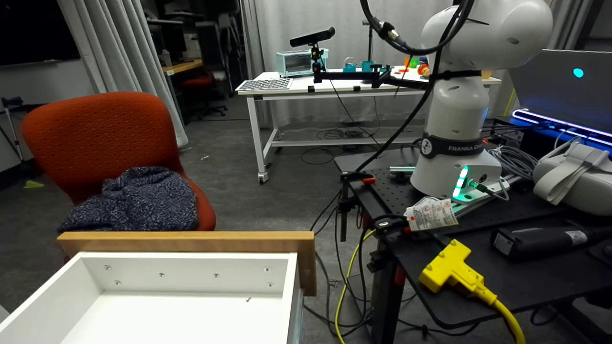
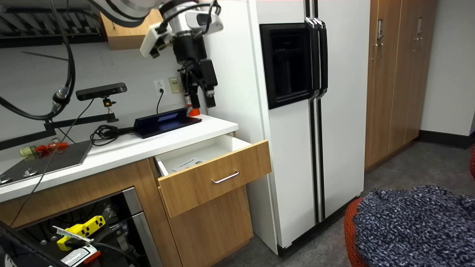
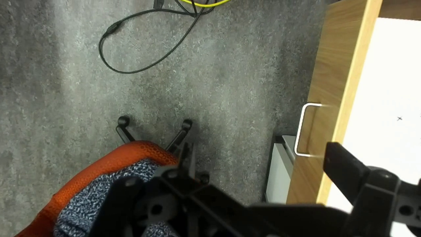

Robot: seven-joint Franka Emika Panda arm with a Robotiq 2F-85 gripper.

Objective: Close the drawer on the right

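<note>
As I see it in an exterior view, the drawer (image 2: 207,172) stands pulled out under the white counter (image 2: 215,127), just beside the refrigerator (image 2: 289,148), its silver handle (image 2: 225,178) facing outward. I have the gripper (image 2: 203,102) hanging higher than the drawer and apart from it, its two fingers (image 2: 210,101) pointing down and spread from each other. On my wrist view, one finger overlaps the wooden front rim (image 3: 349,95), while the gripper's other side covers part of the orange chair (image 3: 121,158), where a dark speckled cloth (image 3: 88,200) lies.
</note>
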